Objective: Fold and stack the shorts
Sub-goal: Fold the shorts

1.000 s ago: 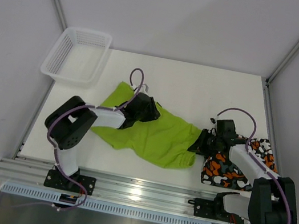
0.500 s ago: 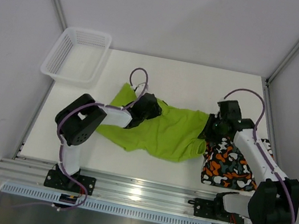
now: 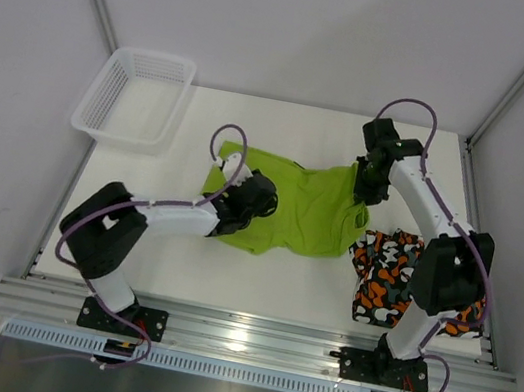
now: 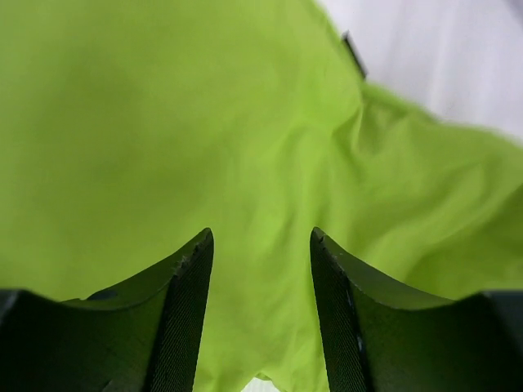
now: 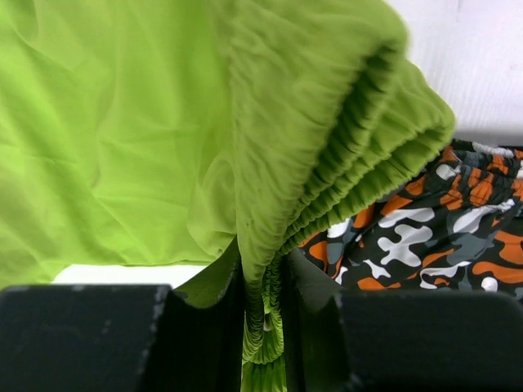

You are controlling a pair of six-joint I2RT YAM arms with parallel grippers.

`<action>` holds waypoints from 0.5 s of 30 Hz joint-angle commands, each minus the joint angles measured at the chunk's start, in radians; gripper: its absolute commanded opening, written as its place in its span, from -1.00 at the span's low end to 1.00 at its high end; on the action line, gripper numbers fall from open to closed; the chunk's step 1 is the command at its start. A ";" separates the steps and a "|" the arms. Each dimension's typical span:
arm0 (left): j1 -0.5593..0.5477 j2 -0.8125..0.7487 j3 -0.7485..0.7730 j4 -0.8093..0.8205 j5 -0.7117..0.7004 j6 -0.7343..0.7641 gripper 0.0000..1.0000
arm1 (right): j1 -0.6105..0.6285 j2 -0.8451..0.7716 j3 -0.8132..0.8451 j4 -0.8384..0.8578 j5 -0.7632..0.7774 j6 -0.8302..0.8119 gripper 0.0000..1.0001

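At the table's (image 3: pixel 258 279) near right, about four o'clock, the camouflage shorts (image 3: pixel 391 280) lie in a crumpled heap. Just beyond, at the centre, the lime green shorts (image 3: pixel 304 214) are spread out, their right edge seemingly touching the camouflage pair. The left gripper (image 3: pixel 259 199) sits low over their left half, jaws apart with nothing pinched between them. At one o'clock the right gripper (image 3: pixel 365 186) is clamped on their bunched elastic waistband. Farthest, at ten o'clock, the white mesh basket (image 3: pixel 107 98) sits at the table's corner.

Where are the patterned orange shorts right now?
Seen from above, the camouflage shorts lie at the table's front right, just right of the green shorts.
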 commanded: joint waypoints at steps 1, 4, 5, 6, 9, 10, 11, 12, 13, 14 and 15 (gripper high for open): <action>0.110 -0.190 -0.044 -0.095 -0.024 0.068 0.09 | 0.044 0.044 0.091 -0.093 0.037 -0.036 -1.00; 0.221 -0.328 -0.181 -0.072 0.068 0.142 0.09 | 0.076 0.099 0.182 -0.161 0.081 -0.035 -1.00; 0.250 -0.355 -0.223 -0.074 0.089 0.171 0.09 | 0.090 0.113 0.206 -0.198 0.090 -0.033 -1.00; 0.307 -0.380 -0.259 -0.081 0.123 0.180 0.09 | 0.096 0.125 0.257 -0.215 0.101 -0.033 -1.00; 0.379 -0.441 -0.313 -0.110 0.159 0.218 0.09 | 0.122 0.153 0.315 -0.246 0.101 -0.033 -1.00; 0.419 -0.452 -0.336 -0.117 0.166 0.224 0.09 | 0.127 0.156 0.323 -0.249 0.103 -0.033 -1.00; 0.440 -0.466 -0.354 -0.117 0.175 0.243 0.09 | 0.131 0.159 0.328 -0.255 0.107 -0.035 -1.00; 0.465 -0.472 -0.372 -0.117 0.186 0.251 0.10 | 0.136 0.162 0.331 -0.261 0.115 -0.036 -1.00; 0.514 -0.476 -0.385 -0.104 0.226 0.273 0.09 | 0.135 0.164 0.334 -0.266 0.126 -0.039 -1.00; 0.539 -0.473 -0.397 -0.083 0.255 0.283 0.09 | 0.138 0.162 0.332 -0.272 0.126 -0.042 -1.00; 0.562 -0.464 -0.397 -0.078 0.278 0.297 0.09 | 0.136 0.161 0.329 -0.272 0.132 -0.053 -1.00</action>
